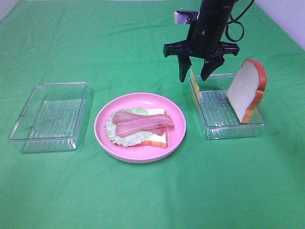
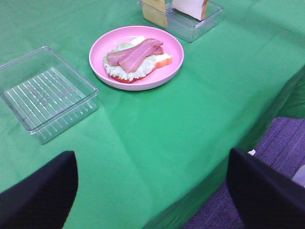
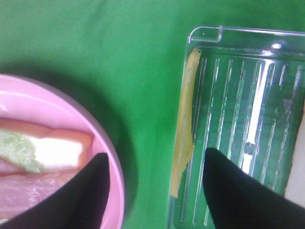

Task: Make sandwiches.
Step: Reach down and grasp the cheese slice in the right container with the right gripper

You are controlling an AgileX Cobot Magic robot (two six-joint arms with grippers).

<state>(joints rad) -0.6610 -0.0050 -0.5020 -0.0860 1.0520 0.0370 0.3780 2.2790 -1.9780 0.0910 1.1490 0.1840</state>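
Note:
A partly built sandwich sits on the pink plate point(image 1: 178, 125): a white bread slice point(image 1: 159, 138) with lettuce point(image 1: 110, 130) and bacon strips point(image 1: 142, 123) on top. It also shows in the left wrist view point(image 2: 136, 55). A second bread slice point(image 1: 246, 89) leans upright in the right clear tray point(image 1: 217, 128). A yellow cheese slice point(image 1: 194, 85) stands against that tray's left wall. My right gripper point(image 1: 195, 71) hangs open just above the cheese point(image 3: 183, 129), with one finger on either side of it point(image 3: 157, 191). My left gripper point(image 2: 152, 195) is open and empty near the table's front edge.
An empty clear tray point(image 1: 47, 117) stands left of the plate and shows in the left wrist view point(image 2: 45, 93). The green cloth covers the table; its edge drops off near my left gripper point(image 2: 267, 114).

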